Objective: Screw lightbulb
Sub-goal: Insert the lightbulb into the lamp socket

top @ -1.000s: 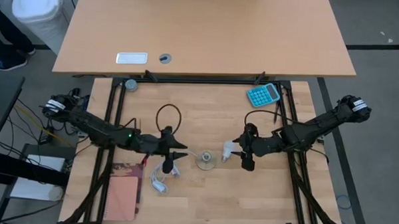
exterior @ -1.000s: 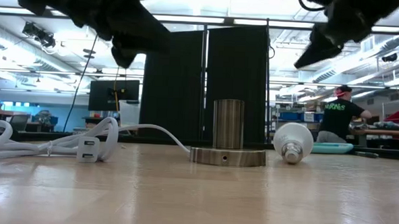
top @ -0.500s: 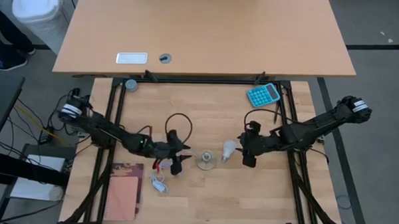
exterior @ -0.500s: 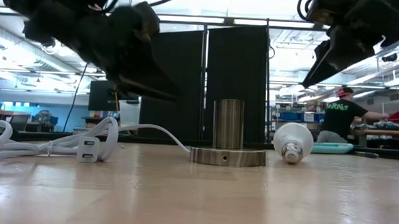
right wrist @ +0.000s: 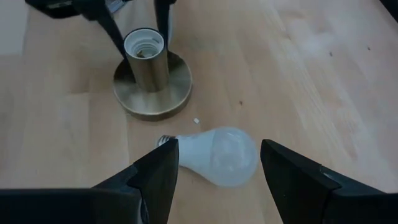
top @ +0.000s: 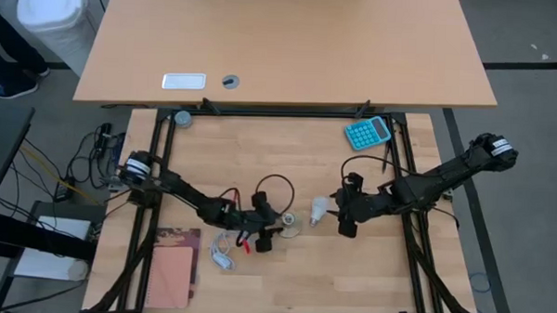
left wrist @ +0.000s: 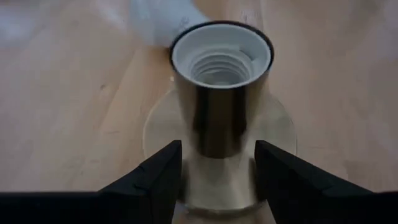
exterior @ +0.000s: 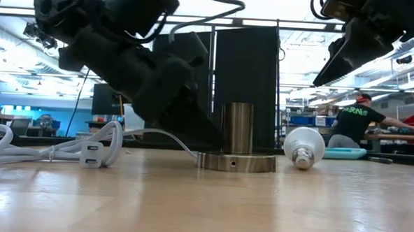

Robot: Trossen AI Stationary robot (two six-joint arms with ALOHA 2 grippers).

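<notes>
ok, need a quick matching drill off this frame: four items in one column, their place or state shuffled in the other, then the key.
Items
1. lightbulb
2. lamp socket
3. left end effector
4. calculator

Places or states
A. open, fingers either side of the brass tube
B. lying on its side on the wood, not held
C. standing upright on its round brass base, empty
D. at the table's far right, away from both arms

Pairs: 1-B, 2-C, 3-A, 4-D

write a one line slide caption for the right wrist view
Open right gripper above the lightbulb lying beside the brass socket.
</notes>
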